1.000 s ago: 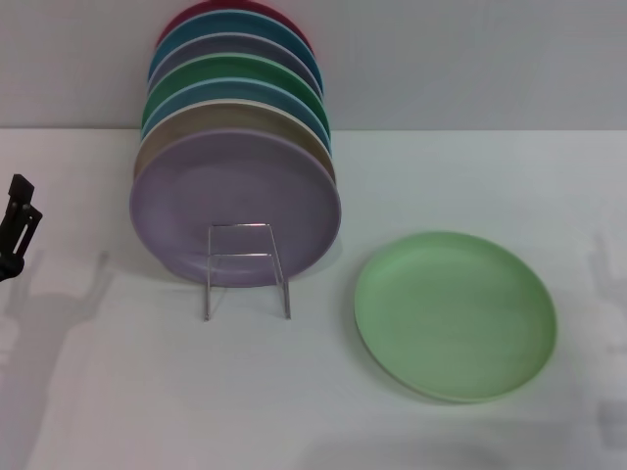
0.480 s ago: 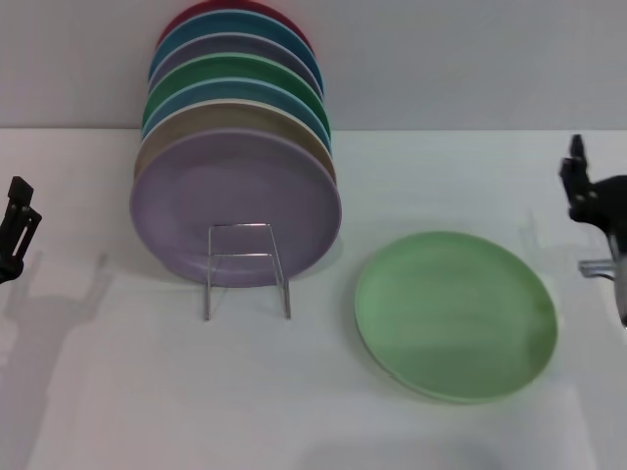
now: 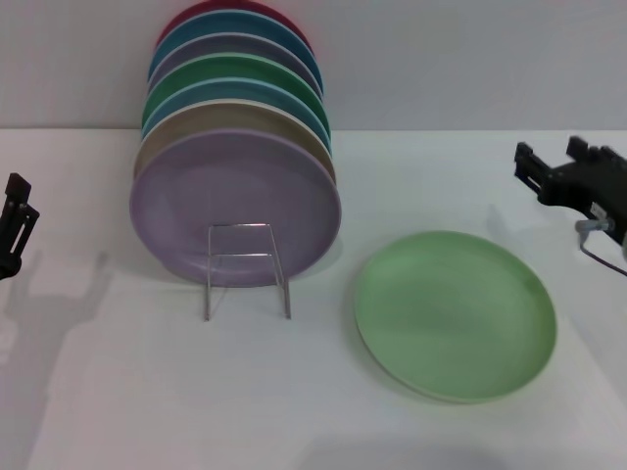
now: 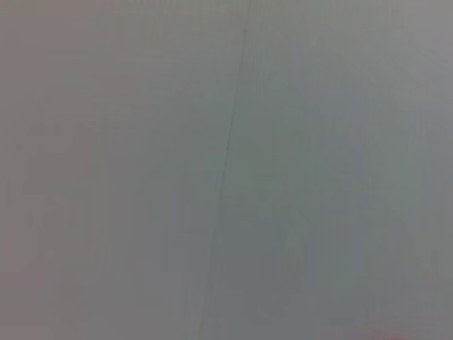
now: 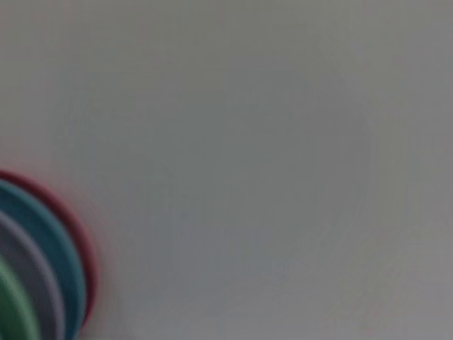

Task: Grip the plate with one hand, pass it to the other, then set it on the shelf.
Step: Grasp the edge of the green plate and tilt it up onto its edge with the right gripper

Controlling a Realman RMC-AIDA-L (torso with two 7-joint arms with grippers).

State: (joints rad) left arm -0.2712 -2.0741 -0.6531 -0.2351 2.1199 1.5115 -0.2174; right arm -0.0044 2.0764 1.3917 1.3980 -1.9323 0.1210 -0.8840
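Note:
The pale mint-green plate [image 3: 456, 315] lies flat on the white table, right of centre in the head view. The shelf [image 3: 246, 269], a thin silver wire rack, stands left of it with several coloured plates leaning in it. My right gripper [image 3: 551, 162] hovers open and empty beyond the plate's far right rim, fingers pointing left. My left gripper [image 3: 15, 223] is parked at the left edge of the table, far from the plate. The left wrist view shows only blank grey surface.
A lavender plate [image 3: 235, 201] fronts the row on the rack, with tan, blue, dark green, purple, blue and red plates behind it. Rims of those plates [image 5: 35, 269] show in a corner of the right wrist view. A grey wall runs behind the table.
My right gripper has come in from the right edge of the head view and moved left toward the plate's far side. The plate, the rack and my left arm have not moved.

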